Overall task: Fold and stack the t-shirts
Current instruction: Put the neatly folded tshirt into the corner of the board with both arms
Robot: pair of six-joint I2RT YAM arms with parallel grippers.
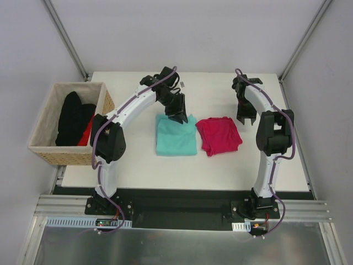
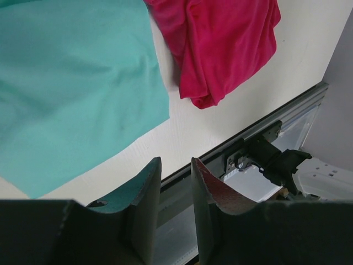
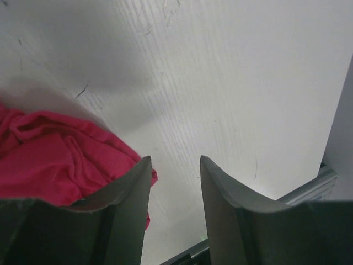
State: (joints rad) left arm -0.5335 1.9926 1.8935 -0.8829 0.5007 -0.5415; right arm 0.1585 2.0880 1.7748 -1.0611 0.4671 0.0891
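Two folded t-shirts lie side by side in the middle of the white table (image 1: 215, 91), touching at one corner. The teal-mint t-shirt (image 1: 175, 138) (image 2: 71, 83) is on the left and the magenta-pink t-shirt (image 1: 219, 135) (image 2: 220, 44) (image 3: 55, 160) on the right. My left gripper (image 1: 179, 116) (image 2: 175, 165) hovers over the teal shirt's far edge, open, with nothing between its fingers. Just right of the pink shirt's far right corner, my right gripper (image 1: 244, 117) (image 3: 175, 160) is also open and empty, over bare table.
A wicker basket (image 1: 66, 156) at the table's left end holds black and red clothes. The metal rail (image 2: 265, 132) runs along the near edge.
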